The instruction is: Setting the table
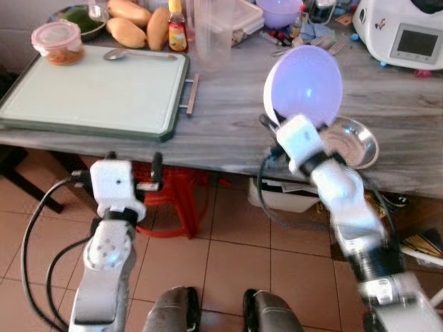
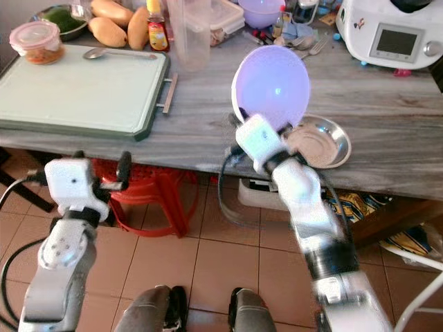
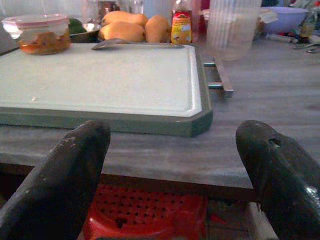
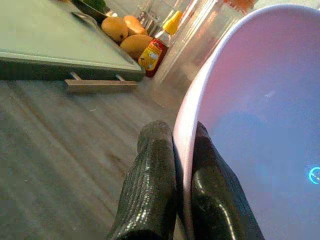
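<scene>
Lilac plastic bowl is pinched by its rim between the closed right jaws, tilted above the tabletop for carrying; left jaws hang open, empty, facing the green tray.

I see a bare strip of grey bench between the green tray and the steel dish, wide enough to pass. The tray's handle juts into that strip, and a clear jug stands at its far end. Behind lie mangoes, a sauce bottle and clutter.
</scene>
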Tool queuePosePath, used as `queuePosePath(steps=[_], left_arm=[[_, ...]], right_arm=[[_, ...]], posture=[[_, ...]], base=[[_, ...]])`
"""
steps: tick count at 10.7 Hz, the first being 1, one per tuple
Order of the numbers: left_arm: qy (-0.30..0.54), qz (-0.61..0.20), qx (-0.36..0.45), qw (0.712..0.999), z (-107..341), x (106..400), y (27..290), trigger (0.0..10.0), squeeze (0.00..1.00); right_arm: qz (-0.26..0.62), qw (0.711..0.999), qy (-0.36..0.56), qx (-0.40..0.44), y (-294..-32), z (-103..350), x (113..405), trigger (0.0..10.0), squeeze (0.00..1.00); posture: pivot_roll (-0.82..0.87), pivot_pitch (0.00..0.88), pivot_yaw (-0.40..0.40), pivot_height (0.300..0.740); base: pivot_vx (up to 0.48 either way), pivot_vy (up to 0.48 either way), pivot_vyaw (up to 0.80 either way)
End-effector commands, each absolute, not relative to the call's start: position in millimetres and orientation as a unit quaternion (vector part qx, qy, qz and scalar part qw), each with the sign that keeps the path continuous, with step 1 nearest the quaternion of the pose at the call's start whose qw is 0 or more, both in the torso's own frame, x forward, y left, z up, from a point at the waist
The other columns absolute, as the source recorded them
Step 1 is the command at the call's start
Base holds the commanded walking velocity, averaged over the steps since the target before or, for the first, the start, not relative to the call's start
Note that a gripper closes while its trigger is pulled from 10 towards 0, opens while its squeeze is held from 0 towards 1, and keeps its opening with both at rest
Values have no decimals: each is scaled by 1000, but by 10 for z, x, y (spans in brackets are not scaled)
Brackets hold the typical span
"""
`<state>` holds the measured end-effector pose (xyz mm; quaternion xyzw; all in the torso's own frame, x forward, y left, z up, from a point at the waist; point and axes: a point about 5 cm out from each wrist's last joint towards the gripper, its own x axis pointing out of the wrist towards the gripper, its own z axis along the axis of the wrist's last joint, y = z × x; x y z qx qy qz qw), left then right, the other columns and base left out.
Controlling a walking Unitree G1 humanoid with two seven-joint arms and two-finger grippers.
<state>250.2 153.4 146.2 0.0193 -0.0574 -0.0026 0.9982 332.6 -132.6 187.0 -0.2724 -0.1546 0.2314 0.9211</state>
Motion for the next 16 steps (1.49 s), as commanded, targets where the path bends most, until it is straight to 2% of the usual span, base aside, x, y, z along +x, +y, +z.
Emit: queuePosePath(steps=[1,3,5,12,13,16], left_arm=[[-61,-3,21,998,1493,2486,1523,10000,0],[-59,-9,21,998,1492,2482,1516,10000,0],[-60,-15,20,998,1503,2494,1499,10000,0],[-45,-23,12,999,1455,2502,1468,10000,0],[-44,-25,10,999,1454,2508,1457,10000,0],[-43,-26,9,999,1453,2509,1460,10000,0]], right_arm=[[230,924,-137,-273,-1374,1849,3361,10000,0],[244,930,-90,-261,-1408,1834,3495,10000,0],[291,917,-67,-262,-1350,1845,3549,10000,0],[296,915,18,-273,-1474,1706,3541,10000,0],[297,915,23,-272,-1493,1689,3535,10000,1000],[292,914,18,-281,-1505,1733,3553,10000,1000]], posture=[[-6,216,-11,740],[-4,220,-7,740],[-3,226,0,740],[-9,232,-8,740],[-9,232,-8,740],[-11,226,-8,740]], base=[[0,0,0],[0,0,0],[0,0,0],[0,0,0],[0,0,0],[0,0,0]])
